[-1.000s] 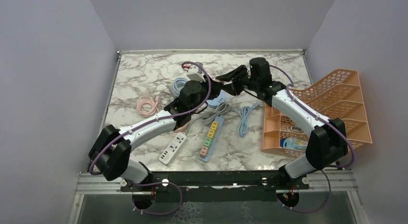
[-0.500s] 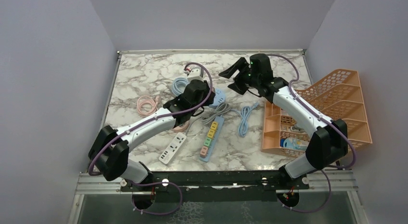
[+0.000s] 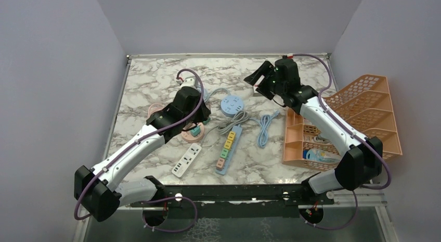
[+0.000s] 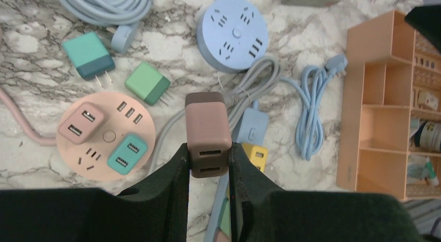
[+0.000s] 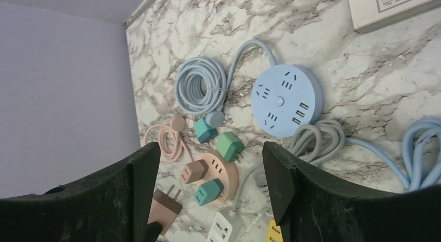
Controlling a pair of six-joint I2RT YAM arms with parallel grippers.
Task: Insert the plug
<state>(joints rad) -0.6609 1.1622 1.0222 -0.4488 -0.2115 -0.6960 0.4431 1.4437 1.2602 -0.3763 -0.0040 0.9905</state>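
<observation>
My left gripper [image 4: 209, 154] is shut on a brown-pink plug [image 4: 208, 128], its USB ports facing the camera, held above the table. In the right wrist view the same plug [image 5: 165, 208] shows its two prongs free in the air. Below and to its left lies a round pink socket [image 4: 105, 136] with a pink charger [image 4: 82, 122] and a teal charger [image 4: 127, 153] plugged in. A round blue socket [image 4: 236, 31] lies farther back. My right gripper [image 5: 208, 158] stands open and empty, high over the back of the table [image 3: 260, 78].
Loose green [image 4: 148, 83] and teal [image 4: 88, 55] chargers lie by a coiled blue cord [image 5: 200, 86]. A multicoloured power strip [image 3: 229, 145], a white strip [image 3: 187, 160], a blue cable [image 3: 267, 125] and grey cord lie mid-table. An orange basket [image 3: 343, 122] stands at right.
My left arm has drawn back to the left with the plug, away from the blue socket. The right gripper has opened and pulled away toward the back right.
</observation>
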